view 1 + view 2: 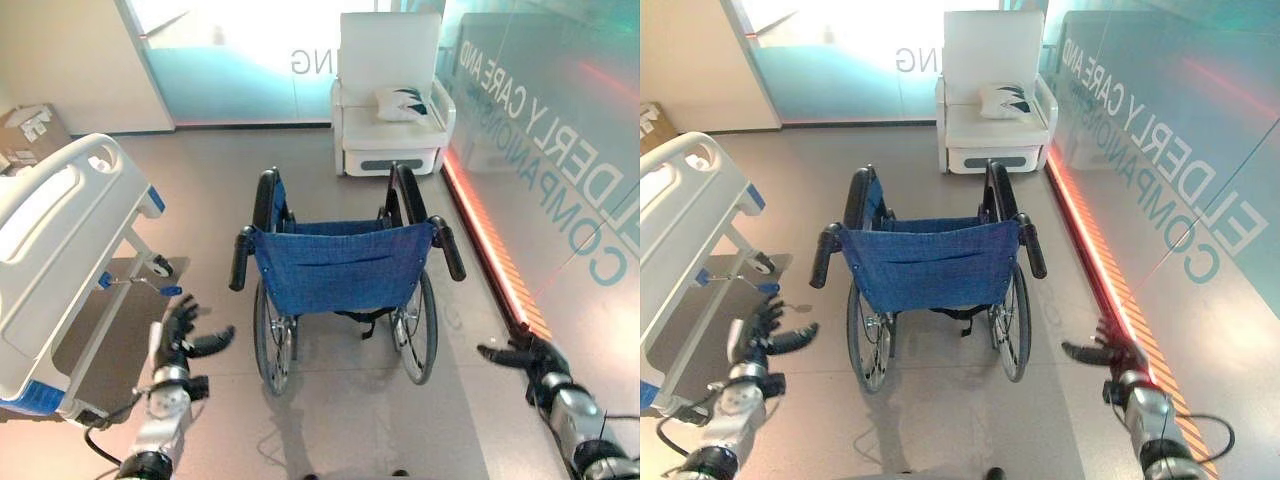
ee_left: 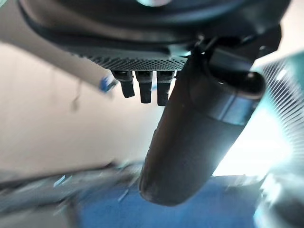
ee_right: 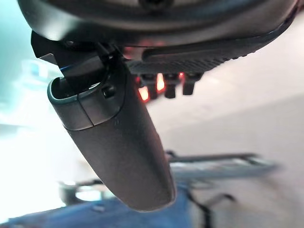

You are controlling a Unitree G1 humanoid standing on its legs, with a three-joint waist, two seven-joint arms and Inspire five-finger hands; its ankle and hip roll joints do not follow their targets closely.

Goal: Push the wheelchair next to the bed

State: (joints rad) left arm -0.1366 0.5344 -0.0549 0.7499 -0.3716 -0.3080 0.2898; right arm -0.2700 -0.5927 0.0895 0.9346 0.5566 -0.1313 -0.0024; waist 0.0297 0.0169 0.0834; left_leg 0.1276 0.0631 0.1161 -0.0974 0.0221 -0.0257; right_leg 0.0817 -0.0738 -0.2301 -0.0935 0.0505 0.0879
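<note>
**Wheelchair mid-floor, both hands off the grips**

Writing: large pale lettering runs along the glass wall (image 1: 560, 150) at 2 o'clock, and more letters show mirrored on the far glass panel (image 1: 250, 60) at 12. Legible, not transcribed here. A red-orange light strip (image 1: 495, 250) runs along the foot of the side wall.

Wheelchair (image 1: 340, 265): stands at the centre of the floor, its blue fabric back toward the camera, seat facing 12 o'clock toward a white armchair (image 1: 390, 90) that carries a cushion (image 1: 403, 103). Long axis runs 6 to 12. Two black push handles (image 1: 241, 258) stick back toward 6, one at each top corner of the backrest. Big rear wheels sit nearest the camera.

Bed (image 1: 60, 260): at 9 o'clock, white footboard with blue trim, well apart from the wheelchair's left wheel. Cardboard box (image 1: 30, 130) at 10 o'clock by the wall.

Left hand (image 1: 185, 335): at 8 o'clock, raised below and outside the left push handle, not touching it. Fingers spread and relaxed, thumb out toward the chair; grasping nothing.

Right hand (image 1: 520, 355): at 4 o'clock, well apart from the right handle, fingers extended toward the chair, released. Its wrist view shows the thumb straight with blue fabric beyond.
</note>
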